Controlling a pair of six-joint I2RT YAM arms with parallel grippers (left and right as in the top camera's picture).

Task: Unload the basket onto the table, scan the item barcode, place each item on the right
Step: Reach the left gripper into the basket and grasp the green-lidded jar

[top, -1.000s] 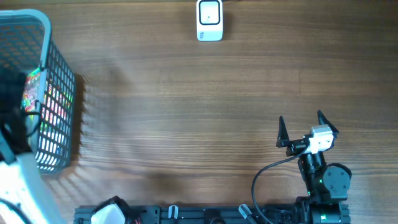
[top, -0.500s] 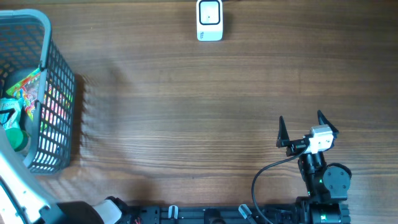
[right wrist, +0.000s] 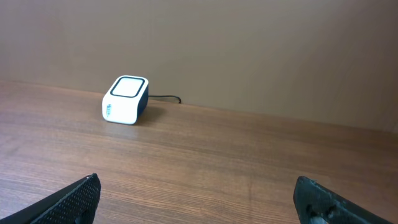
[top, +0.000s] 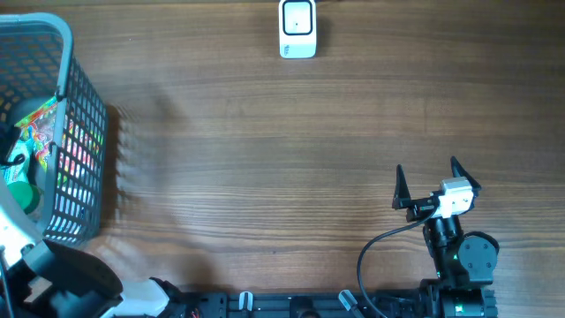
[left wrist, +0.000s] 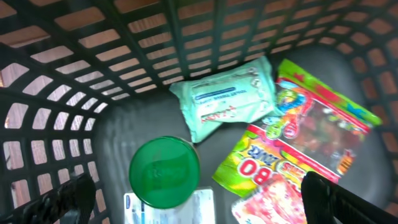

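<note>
A grey mesh basket (top: 84, 132) stands at the table's left edge. Inside it lie a round green-lidded container (left wrist: 164, 171), a pale green wipes pack (left wrist: 227, 99) and a colourful sweets bag (left wrist: 311, 143). My left gripper (left wrist: 199, 208) hangs open above these items, touching none. No barcode shows clearly on any item. The white scanner (top: 297, 28) sits at the far middle of the table and also shows as a white scanner (right wrist: 125, 99) in the right wrist view. My right gripper (top: 428, 181) rests open and empty at the near right.
The basket's dark lattice wall (left wrist: 124, 37) rises around the items on all visible sides. A black cable (top: 375, 256) loops by the right arm's base. Bare wood (top: 265, 159) lies between basket, scanner and right gripper.
The left arm has drawn back toward the near left over the basket, uncovering the green lid and sweets bag in the overhead view. The right arm has not moved.
</note>
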